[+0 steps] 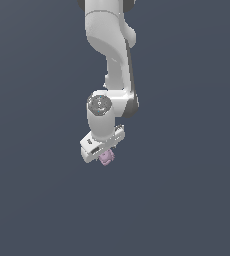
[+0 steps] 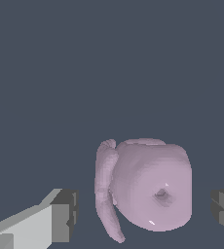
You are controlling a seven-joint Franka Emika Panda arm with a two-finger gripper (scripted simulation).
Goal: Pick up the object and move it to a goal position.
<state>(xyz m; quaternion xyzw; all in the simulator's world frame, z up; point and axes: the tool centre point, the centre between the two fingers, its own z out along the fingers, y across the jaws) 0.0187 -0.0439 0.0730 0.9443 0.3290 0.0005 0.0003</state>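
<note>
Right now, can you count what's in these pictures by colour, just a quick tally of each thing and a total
Pale lilac-pink: 1, the lumpy object, sitting between the gripper's fingers with gaps either side.
White with dark finger pads: 1, the gripper on the arm.
Total: 2
</note>
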